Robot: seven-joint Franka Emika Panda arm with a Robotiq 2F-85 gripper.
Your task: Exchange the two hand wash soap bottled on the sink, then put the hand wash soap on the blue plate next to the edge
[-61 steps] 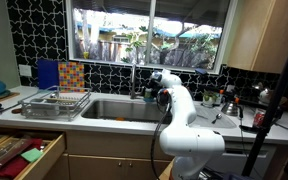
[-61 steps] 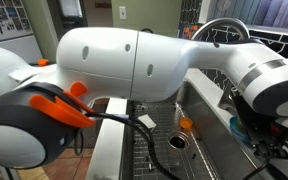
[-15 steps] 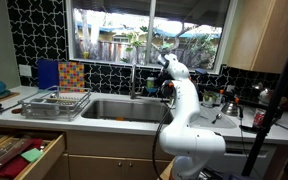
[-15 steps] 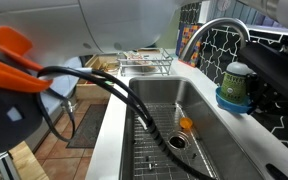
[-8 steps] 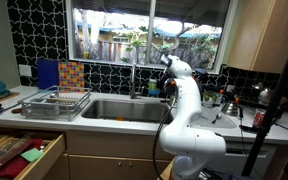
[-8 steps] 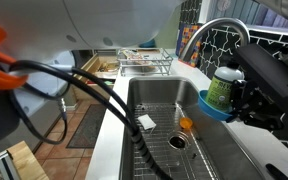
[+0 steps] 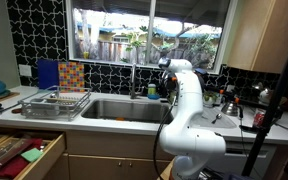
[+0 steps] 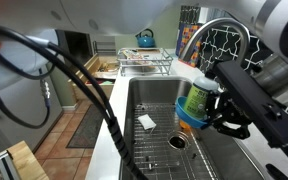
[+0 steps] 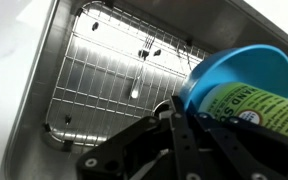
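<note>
Arm (image 7: 180,100) upright, claw (image 8: 207,112) gripping blue plate (image 9: 234,70) (soap (image 8: 194,97) aboard) above sink (image 8: 147,97)

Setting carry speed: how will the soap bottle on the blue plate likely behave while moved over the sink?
The soap bottle stands tall on the small blue plate, held over the sink: likely to tip if jerked. It looks like rigid plastic, so probably stiff. The glossy label may slip in the fingers.

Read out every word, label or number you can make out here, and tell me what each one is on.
"HAND": on the green label of the soap bottle, in the wrist view.
Smaller print on that label: too blurred to read.
The same label in an exterior view: too blurred to read.
Nothing else is readable.
</note>
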